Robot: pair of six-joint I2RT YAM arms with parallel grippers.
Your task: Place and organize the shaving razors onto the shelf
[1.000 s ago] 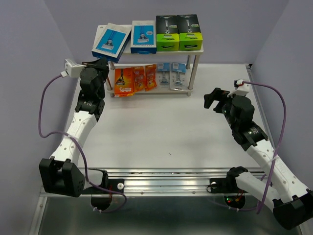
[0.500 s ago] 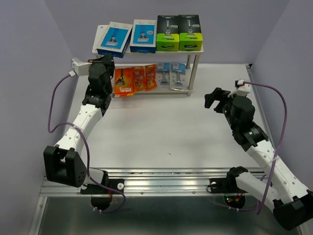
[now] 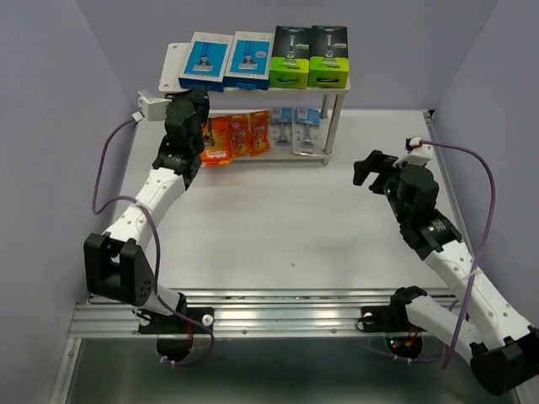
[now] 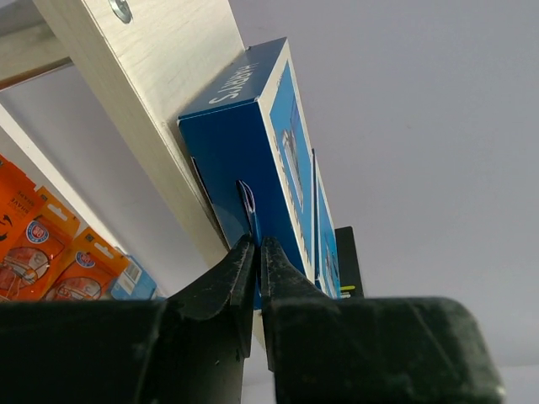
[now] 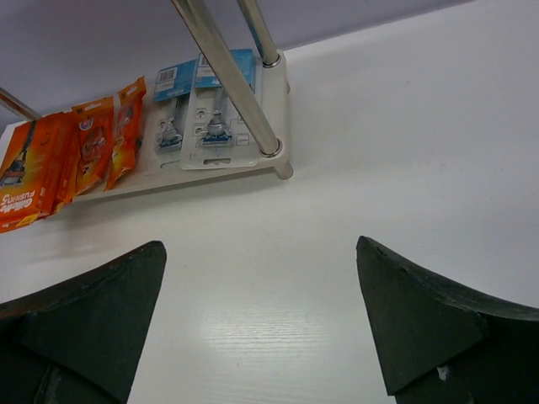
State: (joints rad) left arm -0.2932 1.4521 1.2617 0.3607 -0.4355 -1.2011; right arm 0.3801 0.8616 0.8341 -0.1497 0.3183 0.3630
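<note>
Shelf (image 3: 171, 67) top: left tool (image 4: 255, 246) pinching blue box (image 4: 232, 160) flap; right tool (image 5: 261, 246) spread wide, well away.

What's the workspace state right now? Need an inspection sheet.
Surface: white table, no packs lying on it.
Job's things: shelf carries blue boxes and green boxes on the top tier; orange packs and light-blue blister cards on the lower tier.
Clutter: nothing seen.
Grippers: left gripper at the left blue box, jaws almost together around its thin end flap, grip unclear; right gripper open, empty, above the table.
Cables: left purple cable and right purple cable loop beside the arms, off the shelf.
Surroundings: lavender walls; metal rail at near edge.
</note>
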